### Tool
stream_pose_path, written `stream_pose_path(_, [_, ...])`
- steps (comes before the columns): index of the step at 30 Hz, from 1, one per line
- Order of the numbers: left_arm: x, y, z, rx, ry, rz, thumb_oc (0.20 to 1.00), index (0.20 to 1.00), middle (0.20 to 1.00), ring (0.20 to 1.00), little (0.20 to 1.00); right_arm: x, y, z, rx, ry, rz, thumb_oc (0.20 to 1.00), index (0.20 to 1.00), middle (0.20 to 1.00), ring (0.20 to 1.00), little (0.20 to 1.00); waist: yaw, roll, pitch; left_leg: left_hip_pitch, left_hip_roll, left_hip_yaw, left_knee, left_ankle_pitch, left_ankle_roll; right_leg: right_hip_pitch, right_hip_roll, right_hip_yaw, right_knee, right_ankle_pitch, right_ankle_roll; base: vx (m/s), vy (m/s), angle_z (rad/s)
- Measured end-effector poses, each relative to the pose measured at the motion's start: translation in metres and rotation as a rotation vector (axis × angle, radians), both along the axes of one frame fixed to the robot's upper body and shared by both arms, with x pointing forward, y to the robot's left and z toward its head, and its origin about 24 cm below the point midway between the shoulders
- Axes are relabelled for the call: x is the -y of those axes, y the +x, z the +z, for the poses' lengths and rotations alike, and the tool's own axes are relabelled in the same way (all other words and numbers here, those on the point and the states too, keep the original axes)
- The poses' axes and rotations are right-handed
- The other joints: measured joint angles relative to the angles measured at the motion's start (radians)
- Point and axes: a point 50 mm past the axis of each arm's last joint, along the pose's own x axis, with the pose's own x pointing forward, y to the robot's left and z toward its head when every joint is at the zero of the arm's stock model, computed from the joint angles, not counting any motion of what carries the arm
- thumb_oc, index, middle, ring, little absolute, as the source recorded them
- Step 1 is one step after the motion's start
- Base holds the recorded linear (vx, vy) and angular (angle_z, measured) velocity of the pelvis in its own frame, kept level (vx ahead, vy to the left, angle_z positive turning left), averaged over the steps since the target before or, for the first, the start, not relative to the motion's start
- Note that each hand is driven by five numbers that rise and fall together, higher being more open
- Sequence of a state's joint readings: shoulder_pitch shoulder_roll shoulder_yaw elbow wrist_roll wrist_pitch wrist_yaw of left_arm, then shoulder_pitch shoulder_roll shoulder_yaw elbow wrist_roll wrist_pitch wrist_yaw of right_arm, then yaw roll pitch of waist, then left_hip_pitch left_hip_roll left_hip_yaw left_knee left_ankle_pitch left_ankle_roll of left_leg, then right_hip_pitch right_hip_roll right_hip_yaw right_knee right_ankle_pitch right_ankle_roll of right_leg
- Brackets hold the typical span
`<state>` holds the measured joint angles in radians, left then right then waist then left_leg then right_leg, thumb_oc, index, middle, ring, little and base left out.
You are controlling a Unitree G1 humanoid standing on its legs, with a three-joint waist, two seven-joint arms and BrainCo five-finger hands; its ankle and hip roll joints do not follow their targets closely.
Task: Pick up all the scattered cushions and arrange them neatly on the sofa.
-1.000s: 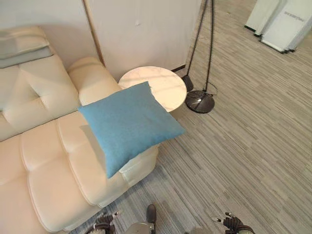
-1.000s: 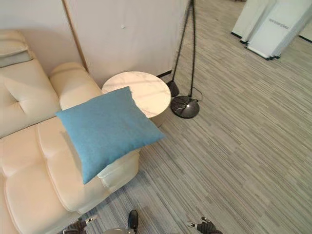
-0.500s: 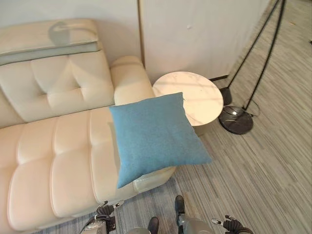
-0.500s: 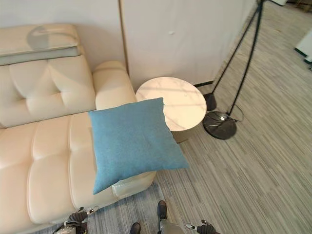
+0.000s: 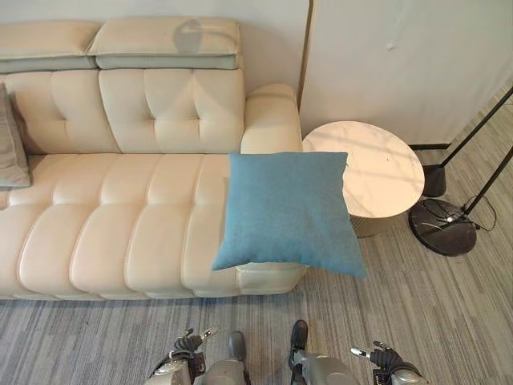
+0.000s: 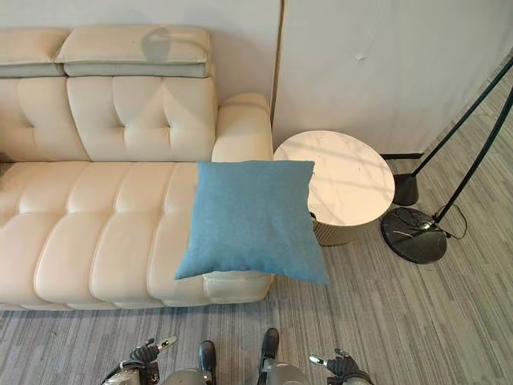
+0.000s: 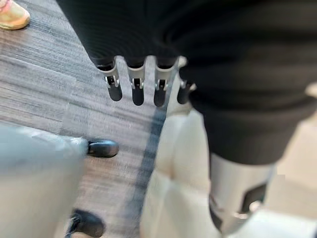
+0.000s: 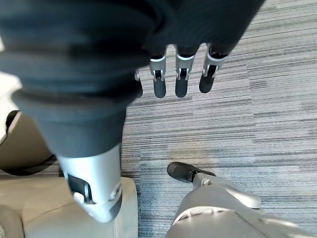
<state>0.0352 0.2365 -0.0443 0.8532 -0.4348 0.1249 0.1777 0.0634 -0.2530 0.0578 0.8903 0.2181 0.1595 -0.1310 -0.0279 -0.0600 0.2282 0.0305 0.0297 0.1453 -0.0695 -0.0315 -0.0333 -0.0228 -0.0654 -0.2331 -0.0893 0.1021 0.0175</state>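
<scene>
Blue cushion (image 5: 288,208) is perched on the sofa (image 5: 120,233) seat's end by the armrest, one corner hanging out over the floor. Left hand (image 7: 143,87) and right hand (image 8: 181,79) are held low, fingers straight, nothing gripped. Approach step, probably; next a reach and a nudge toward the backrest is needed.

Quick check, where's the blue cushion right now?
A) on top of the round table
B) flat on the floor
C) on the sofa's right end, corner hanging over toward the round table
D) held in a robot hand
C: the blue cushion lies on the right end of the sofa, its lower right corner sticking out past the seat edge beside the round table; neither robot hand holds it.
</scene>
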Motion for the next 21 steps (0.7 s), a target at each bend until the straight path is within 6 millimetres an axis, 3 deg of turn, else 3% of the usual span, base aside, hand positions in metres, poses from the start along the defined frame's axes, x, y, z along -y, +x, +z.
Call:
stream_pose_path(4, [-0.045,0.017,0.025,0.101,0.085,0.129,1.0,1.0,1.0,1.0,1.0,0.032,0.037,0.033,0.159,-0.108,0.022,1.0,1.0,1.0,1.0,1.0,0.002,0.004,-0.033,0.01,0.009,0.025,-0.018,0.022,0.009,0.005,0.007,0.023,0.0,0.001,0.009,0.07,0.097,-0.25])
stream_pose_path(7, [-0.066,0.057,0.059,0.241,0.165,0.112,1.0,1.0,1.0,1.0,1.0,0.065,0.067,0.07,0.266,-0.232,0.053,1.0,1.0,1.0,1.0,1.0,-0.004,0.003,-0.063,0.028,0.008,0.032,-0.018,0.036,0.011,0.016,0.011,0.039,0.0,0.013,0.02,0.04,0.107,-0.08])
stream_pose_path(9, [-0.065,0.094,0.083,0.347,0.156,0.117,1.0,1.0,1.0,1.0,1.0,0.068,0.108,0.116,0.437,-0.297,0.14,1.0,1.0,1.0,1.0,1.0,-0.024,0.016,-0.07,0.026,0.008,0.033,-0.018,0.064,0.017,0.012,0.012,0.045,0.0,0.02,0.019,0.01,0.073,-0.06])
stream_pose_path(10, [-0.06,0.114,0.097,0.406,0.165,0.08,1.0,1.0,1.0,1.0,1.0,0.059,0.133,0.141,0.553,-0.311,0.193,1.0,1.0,1.0,1.0,1.0,-0.026,0.02,-0.069,0.021,0.009,0.037,-0.018,0.086,0.021,0.005,0.013,0.051,0.0,0.037,0.029,-0.01,0.07,-0.21])
stream_pose_path(12, [-0.044,0.148,0.123,0.504,0.147,0.033,1.0,1.0,1.0,1.0,1.0,0.04,0.171,0.171,0.672,-0.311,0.259,1.0,1.0,1.0,1.0,1.0,-0.032,0.014,-0.073,0.02,0.007,0.058,-0.017,0.097,0.028,-0.004,0.015,0.073,0.0,0.045,0.029,-0.09,0.059,-0.3])
stream_pose_path(14, [-0.007,0.201,0.172,0.662,0.091,-0.053,1.0,1.0,1.0,1.0,1.0,0.023,0.224,0.231,0.829,-0.346,0.293,1.0,1.0,1.0,1.0,1.0,-0.051,0.013,-0.063,-0.048,-0.009,0.072,-0.01,0.127,0.04,-0.078,0.001,0.086,0.0,0.076,0.024,-0.24,0.07,-0.18])
stream_pose_path(16, [0.02,0.235,0.215,0.768,0.063,-0.089,1.0,1.0,1.0,1.0,1.0,-0.001,0.263,0.287,0.945,-0.378,0.304,1.0,1.0,1.0,1.0,1.0,-0.055,0.019,-0.023,-0.118,-0.022,0.09,0.009,0.134,0.048,-0.151,-0.012,0.103,0.007,0.123,0.013,-0.19,0.05,-0.23])
stream_pose_path(19, [0.046,0.265,0.269,0.867,0.073,-0.15,1.0,1.0,1.0,1.0,1.0,-0.039,0.289,0.35,1.089,-0.373,0.332,1.0,1.0,1.0,1.0,1.0,-0.065,0.025,0.053,-0.208,-0.033,0.101,0.023,0.141,0.057,-0.238,-0.021,0.124,0.007,0.148,0.015,-0.06,0.006,-0.09])
stream_pose_path(21, [0.045,0.268,0.267,0.828,0.103,-0.142,1.0,1.0,1.0,1.0,1.0,-0.082,0.296,0.355,1.103,-0.337,0.415,1.0,1.0,1.0,1.0,1.0,-0.074,0.024,0.079,-0.247,-0.028,0.115,0.027,0.145,0.054,-0.284,-0.014,0.132,0.007,0.155,0.01,-0.06,-0.03,-0.19])
